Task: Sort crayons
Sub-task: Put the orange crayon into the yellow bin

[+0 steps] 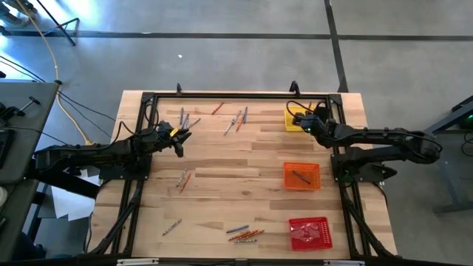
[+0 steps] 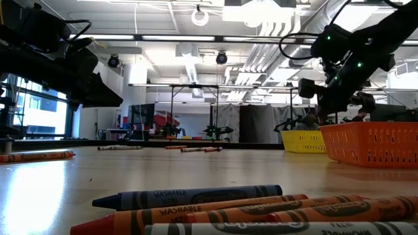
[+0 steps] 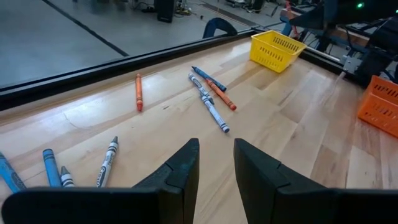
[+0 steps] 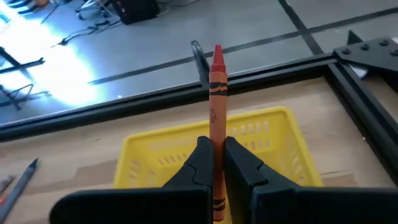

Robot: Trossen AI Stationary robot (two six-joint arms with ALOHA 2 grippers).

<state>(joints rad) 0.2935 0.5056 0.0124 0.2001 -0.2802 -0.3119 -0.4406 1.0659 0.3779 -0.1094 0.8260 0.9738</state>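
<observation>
While the right gripper (image 4: pixel 214 163) hangs over the yellow tray (image 4: pixel 155 152) at the table's far right corner, it is clamped on an orange crayon (image 4: pixel 216 93), which sticks out forward past the fingertips, tip pointing away from the wrist.

Risks as I read them:
- The colours don't match: an orange stick is over a yellow bin, with the orange tray (image 1: pixel 302 175) sitting nearer the front on the same side. A release here probably mis-sorts it.
- The grip is low on the crayon, so most of its length is unsupported. If it tilts on release it could catch the tray's rim and bounce out onto the table (image 1: pixel 236 159).
- The crayon sits only a few centimetres above the tray, so the drop height is small.

The left gripper (image 3: pixel 216 163) is parted and empty, above the wood on the left side and facing a cluster of loose crayons (image 3: pixel 210 96) near the far edge. More lie scattered mid-left and along the front edge beside the red tray (image 1: pixel 309 232). One dark crayon sits in the orange tray.
</observation>
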